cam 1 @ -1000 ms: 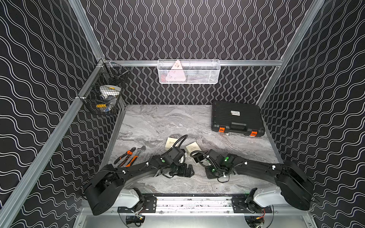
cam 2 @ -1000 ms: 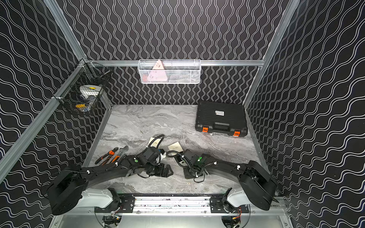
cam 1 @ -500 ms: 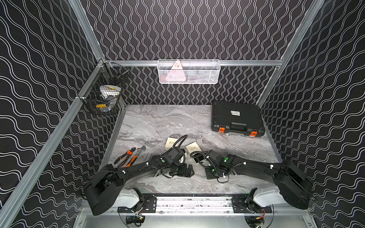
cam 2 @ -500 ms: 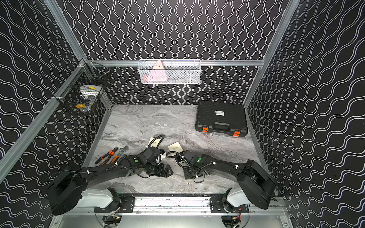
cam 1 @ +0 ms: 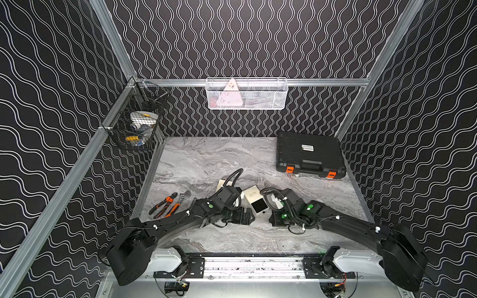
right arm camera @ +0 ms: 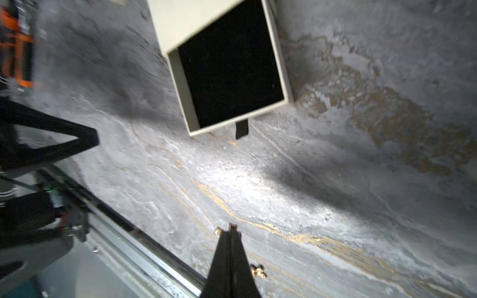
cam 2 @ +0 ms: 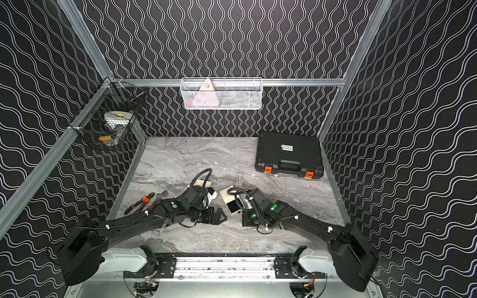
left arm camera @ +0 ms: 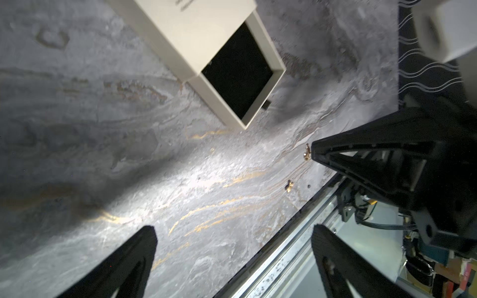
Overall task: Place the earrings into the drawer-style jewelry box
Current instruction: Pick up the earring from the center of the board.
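At the front of the table, tool: right gripper (right arm camera: 230, 229), both fingers pressed flat together and low over the marble.
Held earring (right arm camera: 233, 226): a gold speck pinched in the seam at those tips. The left wrist view shows it as a small gold piece (left arm camera: 306, 153) at the very point of the black finger.
Loose earring (right arm camera: 258, 271): lies on the marble just beside the closed fingers, apart from the tips. It also shows in the left wrist view (left arm camera: 289, 185), near the front rail.
Jewelry box (right arm camera: 165, 23): a cream sleeve flat on the table beyond the tips.
Drawer (right arm camera: 229, 64): slid out toward the front edge, with black lining facing up and a black pull tab (right arm camera: 241, 130) at its front wall. It is well apart from both earrings.
Left gripper (left arm camera: 233, 229): jaws spread wide with only bare marble between them. In a top view it sits just left of the drawer (cam 1: 259, 206), so the drawer lies between the two grippers.
Second cream box (cam 1: 223, 183): behind the left arm and partly hidden.
Pliers (cam 1: 165, 203): near the table's left edge, with a wrench (cam 1: 183, 196) beside them.
Black case (cam 1: 309, 154): closed, in the far right corner.
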Motion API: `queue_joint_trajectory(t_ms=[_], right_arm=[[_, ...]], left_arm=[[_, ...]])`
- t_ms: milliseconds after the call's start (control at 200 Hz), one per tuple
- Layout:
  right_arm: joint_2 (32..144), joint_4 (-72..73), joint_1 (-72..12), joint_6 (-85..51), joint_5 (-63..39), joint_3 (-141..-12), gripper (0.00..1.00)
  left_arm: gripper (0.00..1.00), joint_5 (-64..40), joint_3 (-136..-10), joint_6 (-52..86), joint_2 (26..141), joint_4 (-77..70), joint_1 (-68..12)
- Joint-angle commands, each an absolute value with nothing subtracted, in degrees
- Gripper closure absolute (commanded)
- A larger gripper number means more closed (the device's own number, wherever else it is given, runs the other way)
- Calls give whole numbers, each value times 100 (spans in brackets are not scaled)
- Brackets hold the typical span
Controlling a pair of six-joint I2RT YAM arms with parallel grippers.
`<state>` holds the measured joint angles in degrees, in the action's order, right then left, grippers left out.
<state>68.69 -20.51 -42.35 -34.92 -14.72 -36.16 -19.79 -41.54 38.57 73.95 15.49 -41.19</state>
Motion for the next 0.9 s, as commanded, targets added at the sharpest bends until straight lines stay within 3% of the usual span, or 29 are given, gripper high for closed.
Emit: queue_joint_trajectory(t_ms=[0,220,440,625,896], right_arm=[[6462,-715,-3717,-3492,-3068,-3287,100],[6199,742,-2830,-4044,-4976,-2944,100],[6125,2492,-2378,-5068,-5873,-2522,100],[6218,3227,-2328,-5566,-6224,-2509,100],[6660,4524,-2329,-6416,-6440,-2475,100]], left_arm=[[3,-2894,-4250,3489,7195,986,-3972],[5,-4334,-4165,2748,6586,275,-3429],[14,-5984,-3904,3440,7077,-1365,-2971],[22,-6336,-3584,4563,7467,-3214,-2962],[28,-6123,-3795,4183,7495,-2710,-2988]])
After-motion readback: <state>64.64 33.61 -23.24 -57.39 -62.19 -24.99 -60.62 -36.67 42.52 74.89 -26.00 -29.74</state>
